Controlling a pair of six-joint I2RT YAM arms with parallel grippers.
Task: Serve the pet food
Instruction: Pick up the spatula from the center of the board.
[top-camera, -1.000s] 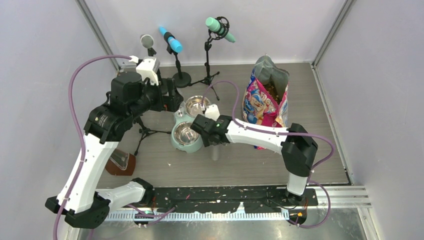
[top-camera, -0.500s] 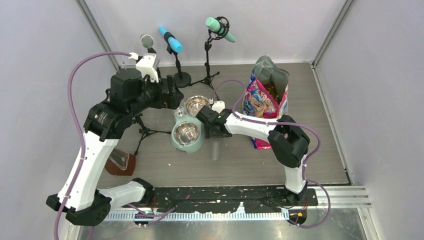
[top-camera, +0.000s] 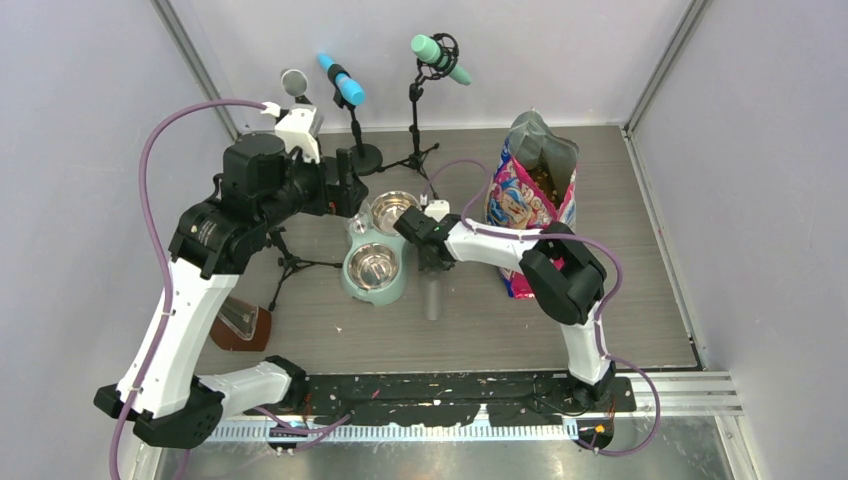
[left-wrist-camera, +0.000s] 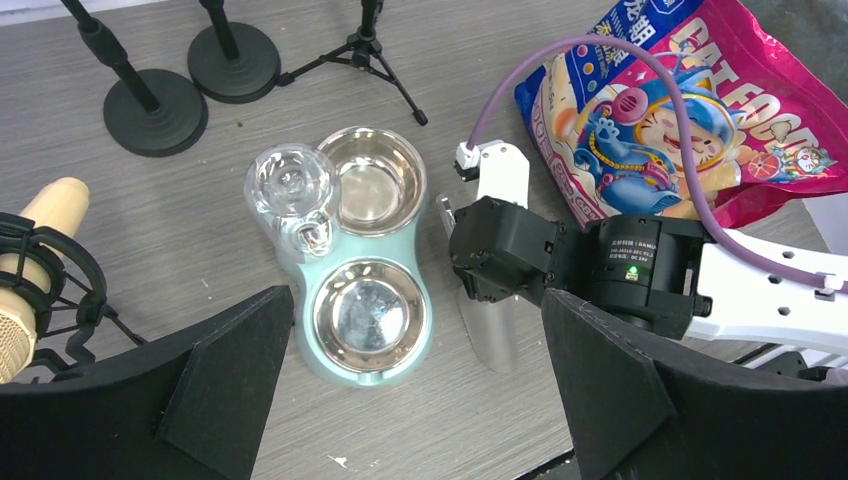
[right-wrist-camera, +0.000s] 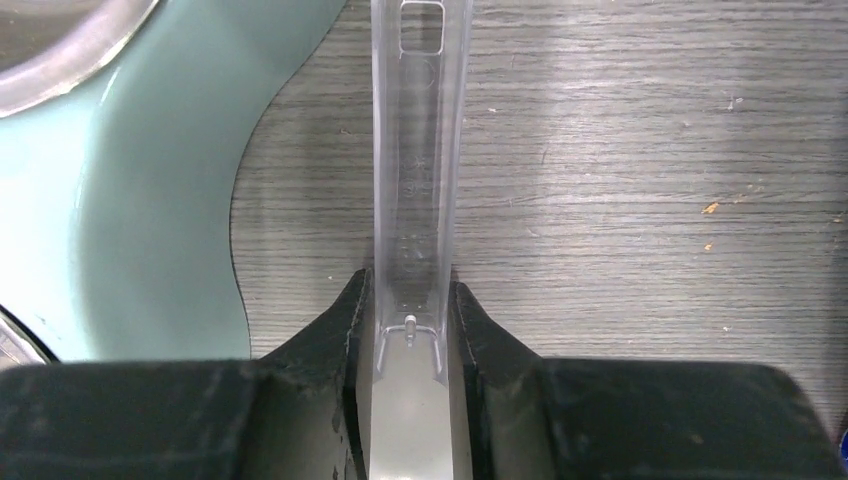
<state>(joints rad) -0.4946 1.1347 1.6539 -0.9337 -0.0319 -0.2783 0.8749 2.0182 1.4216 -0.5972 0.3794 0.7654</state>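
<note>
Elbow folded tight, the right arm (top-camera: 490, 247) reaches left across the table (top-camera: 330, 330) with its wrist low. The right gripper (right-wrist-camera: 410, 300) is pinched onto the handle of the clear scoop (right-wrist-camera: 420, 150), which lies just beside the mint-green feeder (right-wrist-camera: 150, 200). The left gripper (left-wrist-camera: 415, 310) hangs above the feeder, jaws spread wide, holding nothing. Pet food (top-camera: 545, 180) sits inside the open bag (top-camera: 520, 215) at the far right.

A mint-green double feeder (left-wrist-camera: 372, 247) sat at centre frame, two steel bowls (left-wrist-camera: 372, 180) set in it. A clear scoop (right-wrist-camera: 420, 150) lay flat on the grey table (top-camera: 600, 200) just right of it. Microphones (top-camera: 340, 78) stood along the upper edge.
</note>
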